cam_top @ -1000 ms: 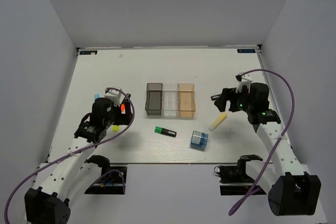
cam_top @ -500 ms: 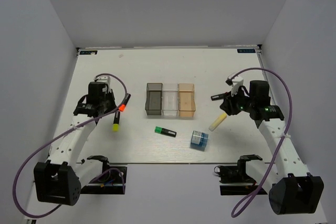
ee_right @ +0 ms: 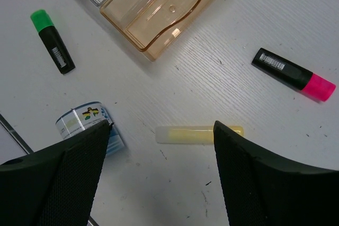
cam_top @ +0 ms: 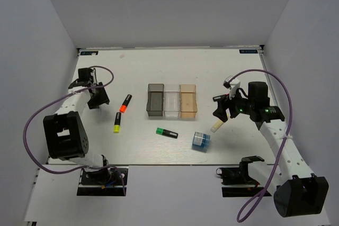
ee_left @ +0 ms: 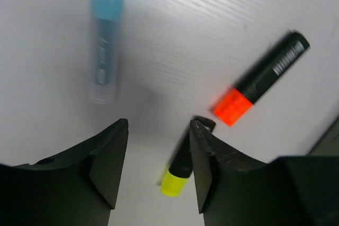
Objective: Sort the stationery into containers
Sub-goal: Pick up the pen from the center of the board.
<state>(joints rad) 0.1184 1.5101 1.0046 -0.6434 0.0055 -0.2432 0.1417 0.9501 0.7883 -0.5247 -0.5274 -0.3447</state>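
Observation:
Three containers stand in a row mid-table: dark grey (cam_top: 155,100), clear (cam_top: 171,100) and amber (cam_top: 188,100). My left gripper (cam_top: 99,99) (ee_left: 159,130) hovers open and empty at the far left. Below it lie a light blue stick (ee_left: 106,35), an orange-capped marker (cam_top: 125,103) (ee_left: 262,78) and a yellow-capped marker (cam_top: 116,121) (ee_left: 177,175). My right gripper (cam_top: 220,112) (ee_right: 161,130) is open above a pale yellow stick (cam_top: 216,126) (ee_right: 198,134), not touching it. A blue tub (cam_top: 201,140) (ee_right: 87,123) and a green-capped marker (cam_top: 166,132) (ee_right: 53,41) lie nearby.
A pink-capped marker (ee_right: 294,74) lies right of the amber container (ee_right: 164,9). White walls close in the table on the left, back and right. The arm bases sit at the near edge.
My left arm has swung away from the markers to the far left of the table. The right gripper has shifted slightly left and down over the pale yellow stick.

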